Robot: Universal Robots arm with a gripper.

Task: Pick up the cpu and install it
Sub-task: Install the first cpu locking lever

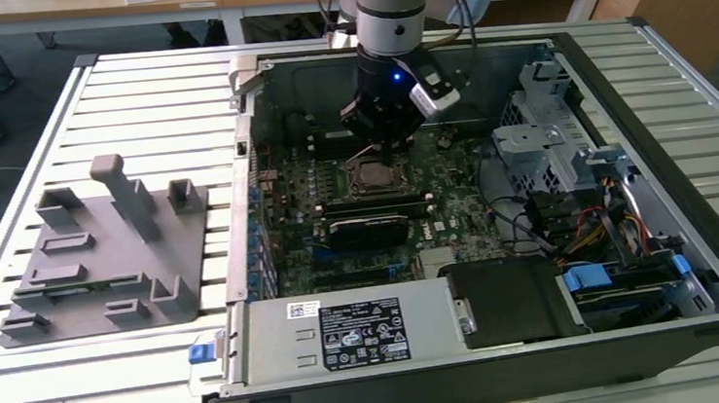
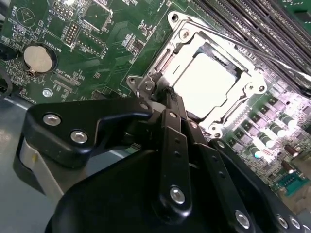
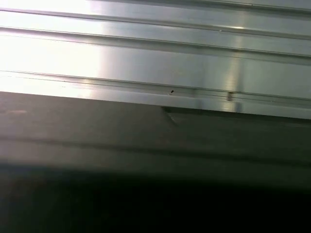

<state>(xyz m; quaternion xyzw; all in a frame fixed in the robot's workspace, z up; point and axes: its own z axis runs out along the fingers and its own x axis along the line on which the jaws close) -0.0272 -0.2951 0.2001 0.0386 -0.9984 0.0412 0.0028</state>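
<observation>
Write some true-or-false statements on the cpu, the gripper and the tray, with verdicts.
1. The cpu lies in the motherboard socket. True.
2. The gripper holds the cpu. False: its fingers are shut on nothing, by the socket's corner.
3. The grey holder tray lies inside the computer case. False: it lies on the slatted table, to the exterior view's left of the case.
4. A round coin cell sits on the motherboard. True.
</observation>
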